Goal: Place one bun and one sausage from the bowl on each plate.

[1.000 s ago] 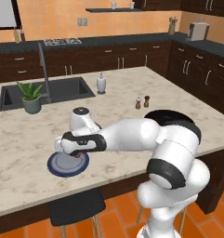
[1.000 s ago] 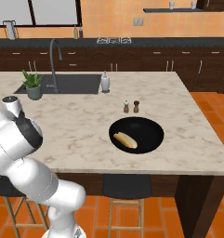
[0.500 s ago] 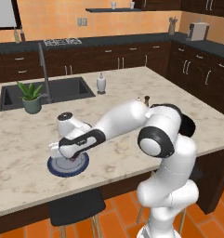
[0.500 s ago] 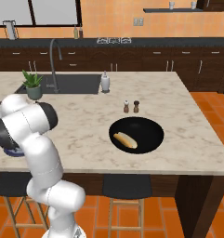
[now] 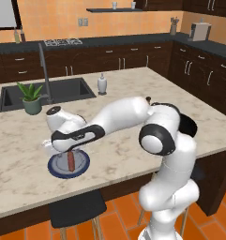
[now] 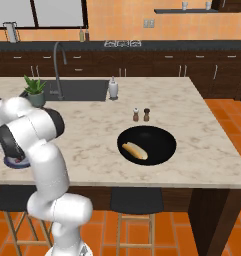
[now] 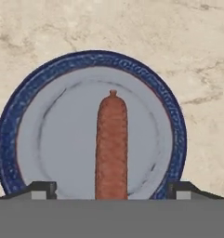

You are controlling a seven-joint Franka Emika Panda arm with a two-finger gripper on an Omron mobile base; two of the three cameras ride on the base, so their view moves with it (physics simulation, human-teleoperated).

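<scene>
The marble island counter [image 5: 133, 89] carries everything, with a dark sink [image 5: 44, 93] and tall faucet [image 5: 45, 70] set into its far left part. On the right half sits the wide black bowl [image 6: 159, 152], holding one golden bun [image 6: 135, 150]; in the left base view the arm's own body stands in front of this bowl and covers most of it. Near the front left edge lies the blue-rimmed plate [image 5: 56, 169], pale grey at its centre. The gripper [image 5: 70, 152] hangs straight above this plate, its two tips spread wide and touching nothing, as the hand view shows them well apart on either side of the sausage [image 7: 111, 146]. The sausage lies flat on the plate's middle, below the fingers. A potted green plant [image 5: 31, 97] stands by the sink, a white soap bottle [image 5: 102, 84] at the sink's right side, and salt and pepper shakers [image 6: 141, 114] just behind the bowl. No readable writing or labels appear.
</scene>
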